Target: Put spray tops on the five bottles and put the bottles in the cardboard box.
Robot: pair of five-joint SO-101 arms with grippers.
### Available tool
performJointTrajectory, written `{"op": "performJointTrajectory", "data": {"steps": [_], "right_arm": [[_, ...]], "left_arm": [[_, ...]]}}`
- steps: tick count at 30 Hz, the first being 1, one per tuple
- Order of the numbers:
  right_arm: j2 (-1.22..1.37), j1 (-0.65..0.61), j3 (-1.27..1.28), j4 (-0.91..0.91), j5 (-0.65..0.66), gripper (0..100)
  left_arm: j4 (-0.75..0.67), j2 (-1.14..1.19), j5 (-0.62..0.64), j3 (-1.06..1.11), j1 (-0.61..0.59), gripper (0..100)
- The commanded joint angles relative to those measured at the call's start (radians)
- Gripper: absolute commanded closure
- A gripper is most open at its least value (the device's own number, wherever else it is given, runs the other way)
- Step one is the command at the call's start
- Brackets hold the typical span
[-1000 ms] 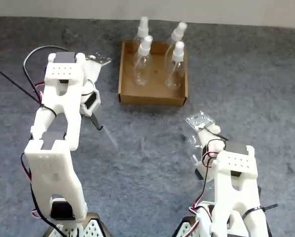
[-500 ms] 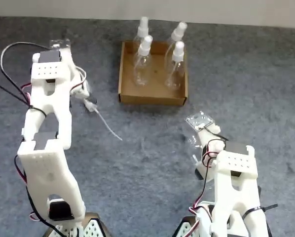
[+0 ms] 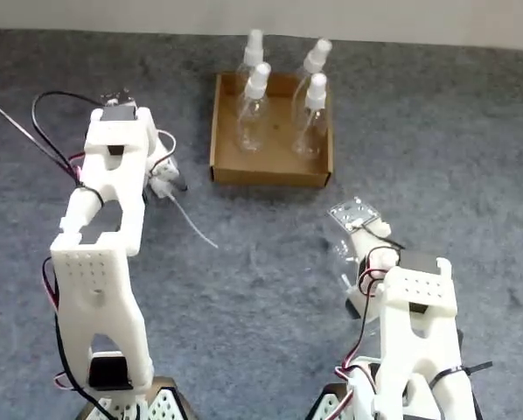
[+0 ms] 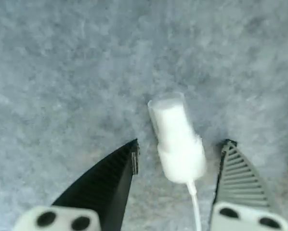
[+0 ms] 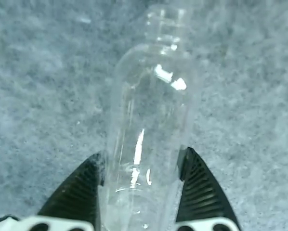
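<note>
Nearest, the right hand [image 5: 141, 156] is clamped on a clear uncapped bottle [image 5: 151, 110] at its lower body. Farther off, the left hand [image 4: 181, 144] is spread wide, and the spray top [image 4: 175, 130] lies on the desk [image 3: 270, 289] between its fingers. Beyond, the box [image 3: 270, 175] holds four capped bottles [image 3: 254, 105].

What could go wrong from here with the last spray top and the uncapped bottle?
The spray top lies loose between the jaws of the open left gripper, so closing may push it askew.
Its thin dip tube could miss the narrow neck of the bottle clamped in the right gripper.
Four capped bottles crowd the cardboard box; one might tip.
</note>
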Motion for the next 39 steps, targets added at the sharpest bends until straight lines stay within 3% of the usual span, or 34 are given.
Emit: {"op": "performJointTrajectory", "data": {"steps": [1, 6, 10, 16, 18, 23, 30, 35, 39], "right_arm": [[-0.038, 0.007, -0.005, -0.004, 0.011, 99.5], [-0.038, 0.007, -0.004, -0.004, 0.009, 99.5], [-0.038, 0.007, -0.004, -0.004, 0.008, 99.5], [-0.038, 0.007, -0.005, -0.015, 0.006, 99.5], [-0.038, 0.007, -0.005, -0.05, 0.0, 99.5], [-0.027, 0.007, -0.004, -0.18, -0.161, 99.5], [-0.027, -0.016, 0.033, -0.186, -0.175, 99.1], [-0.028, -0.056, 0.125, -0.312, -0.178, 98.7], [-0.036, -0.058, 0.16, -0.328, -0.255, 87.5]], "left_arm": [[0.018, -0.015, -0.087, -0.012, 0.031, 89], [0.018, -0.018, -0.181, -0.013, 0.021, 94], [0.029, -0.018, -0.377, -0.077, 0.048, 94], [0.304, -0.018, -0.565, -0.232, 0.108, 94], [0.348, -0.018, -0.583, -0.232, 0.125, 94], [0.345, -0.019, -0.588, -0.139, 0.143, 94], [0.278, -0.019, -0.589, -0.042, 0.145, 94], [0.221, -0.042, -0.588, 0.03, 0.147, 94], [0.129, -0.174, -0.586, 0.191, 0.148, 94]]}}
